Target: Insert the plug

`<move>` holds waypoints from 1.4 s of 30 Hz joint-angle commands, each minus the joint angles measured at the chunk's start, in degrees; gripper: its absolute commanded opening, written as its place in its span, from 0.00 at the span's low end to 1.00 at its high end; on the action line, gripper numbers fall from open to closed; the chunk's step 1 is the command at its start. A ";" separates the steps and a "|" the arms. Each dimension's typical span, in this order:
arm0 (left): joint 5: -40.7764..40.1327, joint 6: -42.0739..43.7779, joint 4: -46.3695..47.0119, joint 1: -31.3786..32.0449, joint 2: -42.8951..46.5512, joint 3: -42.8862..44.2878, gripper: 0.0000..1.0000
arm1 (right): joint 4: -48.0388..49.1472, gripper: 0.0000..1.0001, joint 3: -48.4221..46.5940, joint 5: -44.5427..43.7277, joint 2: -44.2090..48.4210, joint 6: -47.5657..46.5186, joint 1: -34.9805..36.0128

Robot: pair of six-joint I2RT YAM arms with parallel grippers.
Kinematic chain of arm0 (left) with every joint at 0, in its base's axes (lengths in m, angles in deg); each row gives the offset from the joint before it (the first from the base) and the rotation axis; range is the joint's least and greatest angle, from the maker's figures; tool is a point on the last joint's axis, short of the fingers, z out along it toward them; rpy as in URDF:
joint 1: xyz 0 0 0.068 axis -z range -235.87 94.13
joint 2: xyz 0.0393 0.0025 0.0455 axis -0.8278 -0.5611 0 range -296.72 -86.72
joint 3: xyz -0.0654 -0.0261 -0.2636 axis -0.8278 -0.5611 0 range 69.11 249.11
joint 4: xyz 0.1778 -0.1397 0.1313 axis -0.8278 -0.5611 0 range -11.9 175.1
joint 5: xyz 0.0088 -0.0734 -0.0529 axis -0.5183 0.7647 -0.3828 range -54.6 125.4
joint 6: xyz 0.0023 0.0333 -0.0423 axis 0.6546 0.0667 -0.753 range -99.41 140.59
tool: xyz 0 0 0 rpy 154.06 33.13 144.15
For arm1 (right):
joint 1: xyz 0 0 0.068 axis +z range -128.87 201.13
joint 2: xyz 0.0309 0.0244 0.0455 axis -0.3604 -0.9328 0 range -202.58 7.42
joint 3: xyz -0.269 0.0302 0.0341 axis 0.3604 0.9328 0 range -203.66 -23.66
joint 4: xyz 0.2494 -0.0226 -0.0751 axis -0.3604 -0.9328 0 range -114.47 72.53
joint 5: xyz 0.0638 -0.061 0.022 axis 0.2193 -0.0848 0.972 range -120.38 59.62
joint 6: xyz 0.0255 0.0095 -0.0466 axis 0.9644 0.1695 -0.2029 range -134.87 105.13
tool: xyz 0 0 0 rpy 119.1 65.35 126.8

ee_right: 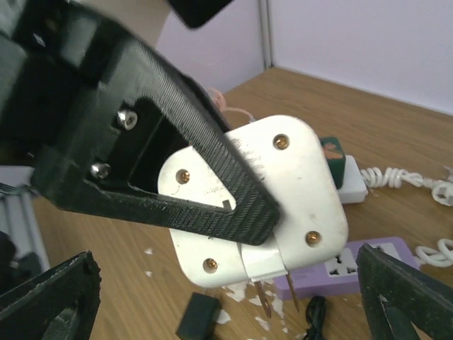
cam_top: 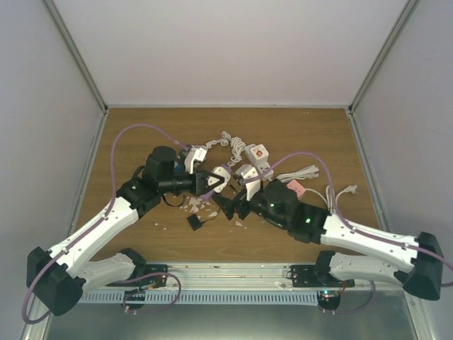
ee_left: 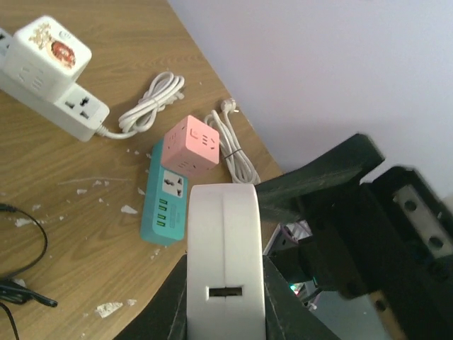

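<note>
The white plug adapter is clamped between the fingers of the left gripper and held off the table. Its metal prongs are pointed down, near a purple power strip. The right gripper is spread wide close by, with nothing held between its fingers. A teal power strip is seen farther off.

White arm links, black joints, purple cables; ribbed black finger, silver screws; maybe green LED.
</note>
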 commanded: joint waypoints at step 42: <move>26.00 8.88 5.19 0.80 2.16 4.57 0.35 | 11.32 0.13 -7.42 47.26 4.17 27.87 -18.35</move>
